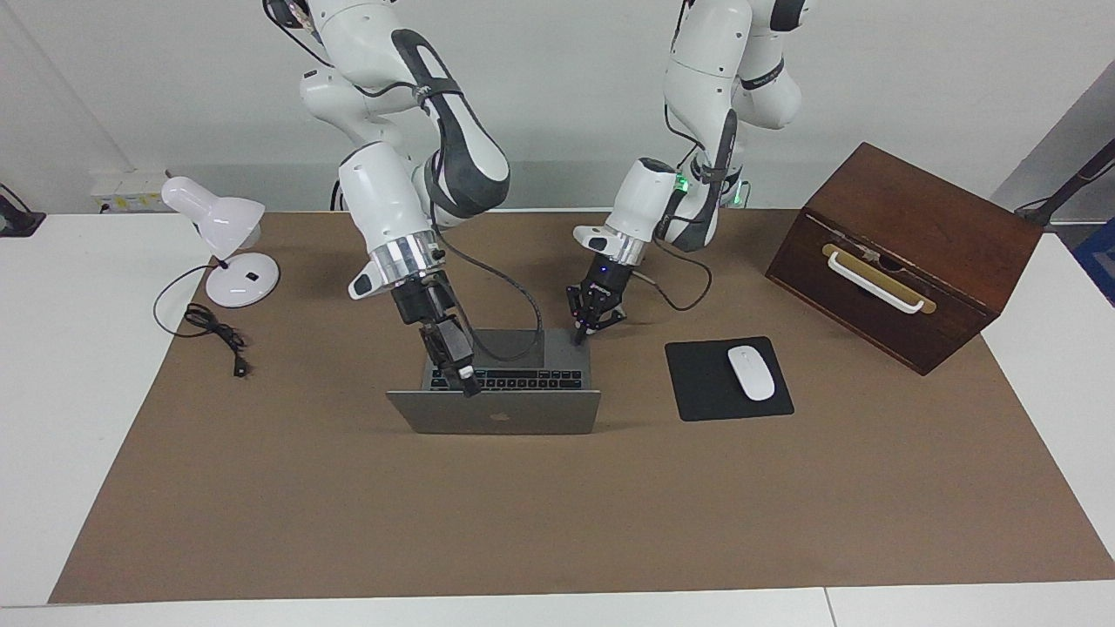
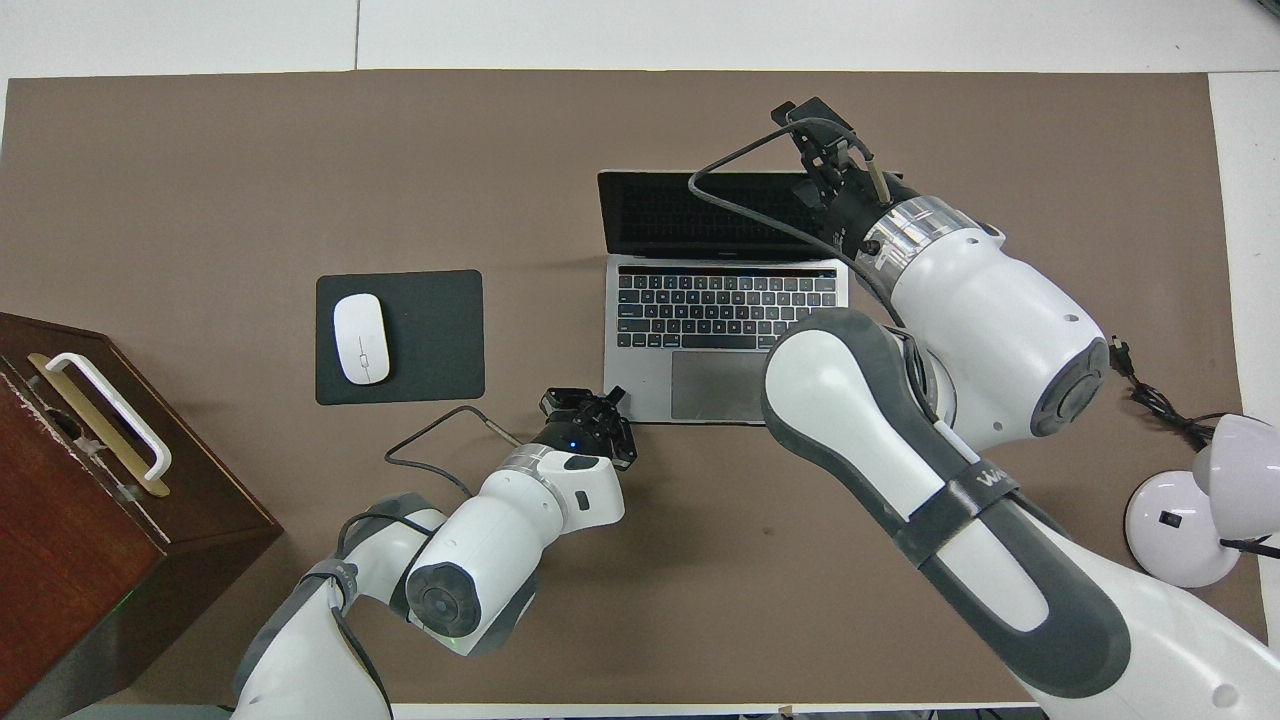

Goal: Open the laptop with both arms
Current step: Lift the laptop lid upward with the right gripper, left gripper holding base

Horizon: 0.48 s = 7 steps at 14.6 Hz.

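The silver-grey laptop (image 1: 494, 414) stands open in the middle of the brown mat, its lid raised with the apple logo facing away from the robots. The black keyboard (image 2: 725, 308) and grey trackpad (image 2: 715, 385) show in the overhead view. My right gripper (image 1: 468, 384) is at the lid's top edge, toward the right arm's end; it also shows in the overhead view (image 2: 828, 160). My left gripper (image 1: 581, 336) is shut, tips down on the base's corner nearest the robots at the left arm's end; it also shows in the overhead view (image 2: 603, 402).
A black mouse pad (image 1: 701, 396) with a white mouse (image 1: 751, 373) lies beside the laptop toward the left arm's end. A dark wooden box (image 1: 915, 218) with a white handle stands past it. A white desk lamp (image 1: 228, 235) and its cable (image 1: 213, 331) are at the right arm's end.
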Motion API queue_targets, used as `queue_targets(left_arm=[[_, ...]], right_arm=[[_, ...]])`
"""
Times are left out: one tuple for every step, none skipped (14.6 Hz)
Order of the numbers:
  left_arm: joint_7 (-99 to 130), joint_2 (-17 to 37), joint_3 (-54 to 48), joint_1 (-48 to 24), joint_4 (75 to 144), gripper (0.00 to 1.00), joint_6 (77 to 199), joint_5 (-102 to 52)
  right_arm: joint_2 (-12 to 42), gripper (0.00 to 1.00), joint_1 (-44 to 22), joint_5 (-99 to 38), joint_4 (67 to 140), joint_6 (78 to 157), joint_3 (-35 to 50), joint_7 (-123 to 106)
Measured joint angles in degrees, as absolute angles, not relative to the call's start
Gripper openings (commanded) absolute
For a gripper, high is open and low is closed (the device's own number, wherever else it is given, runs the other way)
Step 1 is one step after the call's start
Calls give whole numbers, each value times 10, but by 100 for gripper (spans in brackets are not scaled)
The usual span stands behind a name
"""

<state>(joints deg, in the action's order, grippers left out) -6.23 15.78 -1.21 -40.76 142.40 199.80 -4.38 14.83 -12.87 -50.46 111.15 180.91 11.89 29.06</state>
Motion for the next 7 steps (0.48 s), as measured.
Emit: queue_targets(left_arm=[[-62,158,-12,-408,1424,0,1998,-44],[-62,158,-12,-408,1424,0,1998,-44],[-62,158,-12,-408,1424,0,1998,-44],[-62,158,-12,-408,1424,0,1998,-44],[-62,158,-12,-408,1424,0,1998,-44],[-62,159,-12,-408,1423,0,1998,-44],[-62,159,-12,-408,1422,0,1998,-44]], right_arm=[[151,100,-128,-505,1109,1809,119,288],[152,100,-129,-505,1107,1809,119,288],[152,100,-129,-505,1106,1809,119,288],[153,100,-130,-505,1104,1809,120,288],[153,100,-132,-505,1103,1809,120,288],[153,100,-133,-505,1102,1809,121,288],[153,100,-134,-505,1100,1808,122,288]])
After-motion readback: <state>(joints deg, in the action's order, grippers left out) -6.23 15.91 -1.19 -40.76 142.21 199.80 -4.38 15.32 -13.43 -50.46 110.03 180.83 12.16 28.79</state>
